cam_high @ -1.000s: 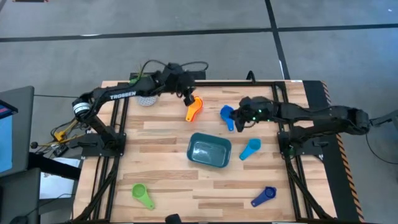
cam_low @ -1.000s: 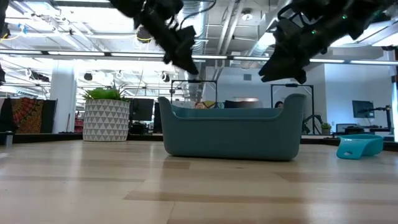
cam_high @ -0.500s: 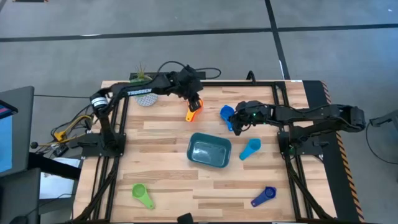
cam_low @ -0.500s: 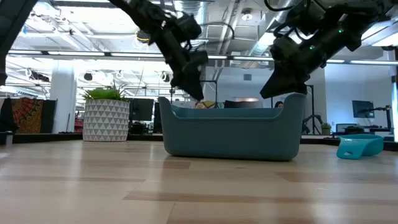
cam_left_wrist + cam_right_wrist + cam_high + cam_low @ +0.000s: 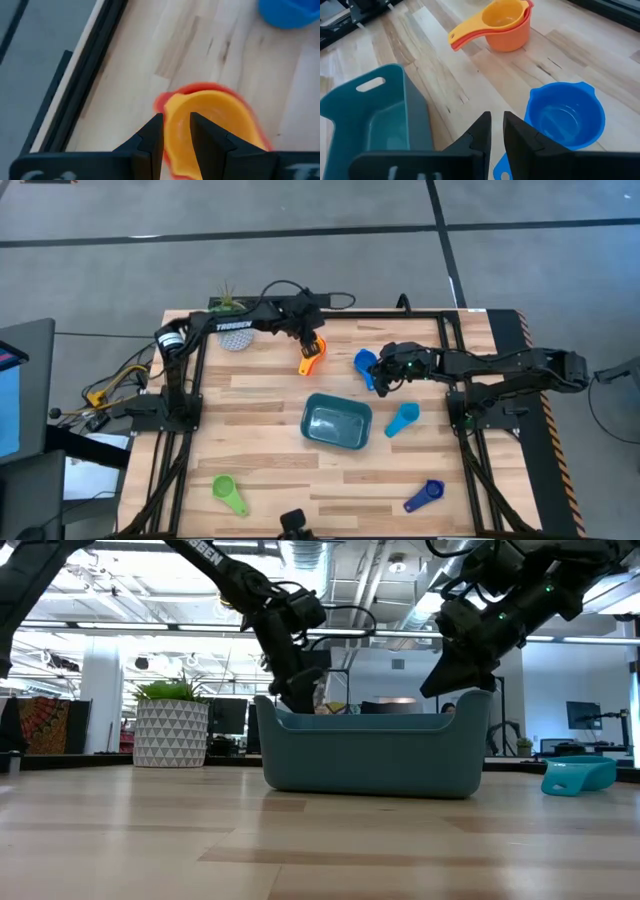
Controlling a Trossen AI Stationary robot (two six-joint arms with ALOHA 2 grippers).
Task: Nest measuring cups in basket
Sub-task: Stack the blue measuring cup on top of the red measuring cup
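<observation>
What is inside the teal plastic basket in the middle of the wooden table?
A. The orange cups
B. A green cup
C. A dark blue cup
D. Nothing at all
D: from above, the teal plastic basket shows only its bare floor, while the green measuring cup, the stacked orange cups and the dark blue cup all lie on the table outside it.

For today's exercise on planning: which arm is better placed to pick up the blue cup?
Right. Its tool hovers beside the blue cup; the left tool is over the orange stack.
</observation>
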